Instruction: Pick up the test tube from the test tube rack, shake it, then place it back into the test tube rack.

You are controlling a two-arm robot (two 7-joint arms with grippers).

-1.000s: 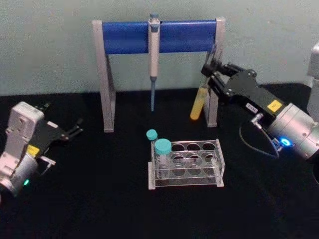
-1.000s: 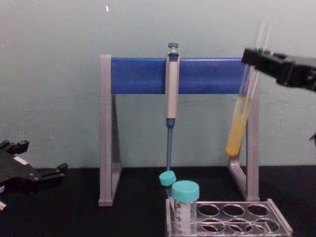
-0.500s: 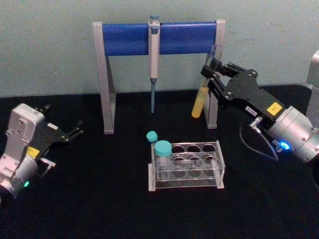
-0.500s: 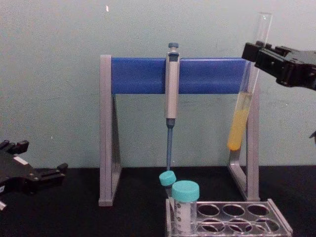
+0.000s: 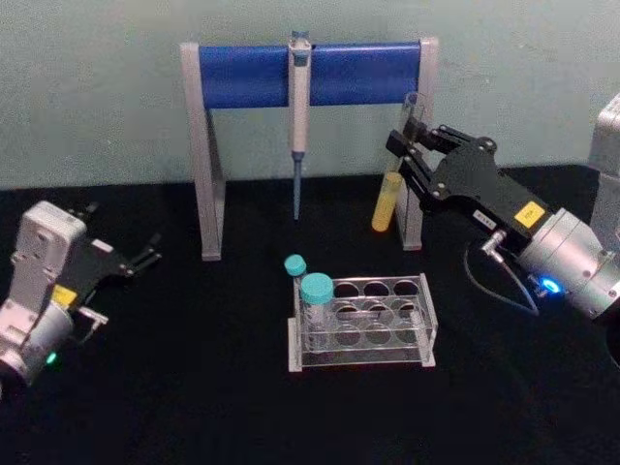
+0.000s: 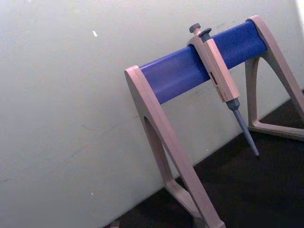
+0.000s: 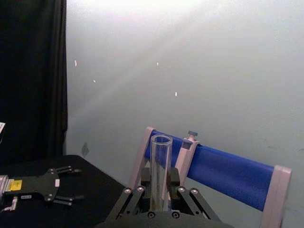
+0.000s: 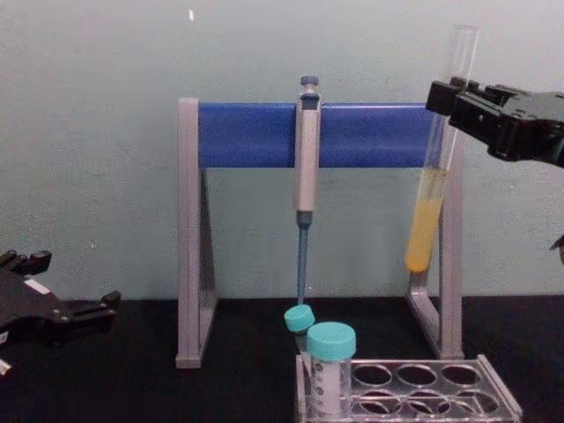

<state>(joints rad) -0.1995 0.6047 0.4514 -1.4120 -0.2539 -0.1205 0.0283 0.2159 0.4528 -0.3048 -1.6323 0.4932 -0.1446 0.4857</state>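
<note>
High at the right, beside the pipette stand (image 5: 242, 76), the test tube (image 5: 387, 199) is held nearly upright by the right gripper (image 5: 407, 143). Its fingers are clamped on the clear upper glass, presumably so that the yellow liquid can swing freely below. The test tube rack (image 5: 423, 291) is seen well below, with free holes for the return. The left gripper (image 5: 145, 257) is parked at the left, fingers apart and empty.

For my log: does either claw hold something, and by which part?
Right claw holds the test tube by its upper part, below the open rim; left claw holds nothing.
</note>
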